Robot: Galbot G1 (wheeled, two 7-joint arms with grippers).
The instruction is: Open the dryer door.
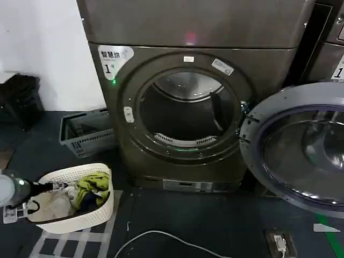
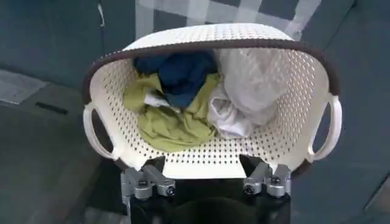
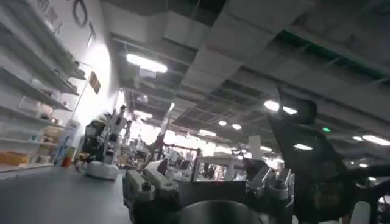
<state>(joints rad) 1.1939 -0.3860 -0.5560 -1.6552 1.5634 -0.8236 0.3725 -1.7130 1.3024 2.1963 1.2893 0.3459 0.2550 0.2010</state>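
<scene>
White wall [image 1: 48, 48] at left, dark floor [image 1: 215, 220] w/ white cable [image 1: 161, 236]; ceiling strip lights [image 3: 146, 63], shelves [image 3: 30, 91].

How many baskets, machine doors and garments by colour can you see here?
Baskets: 2, white laundry basket, grey crate
Open doors: 1, dryer door
Garments in the white basket: 1 yellow-green, 1 dark blue, 1 white
Total: 6

cut off and hidden

the dryer door [image 1: 301, 148] runs off the head view's right edge; the left gripper's [image 2: 207, 184] fingertips hide part of the white basket.
</scene>
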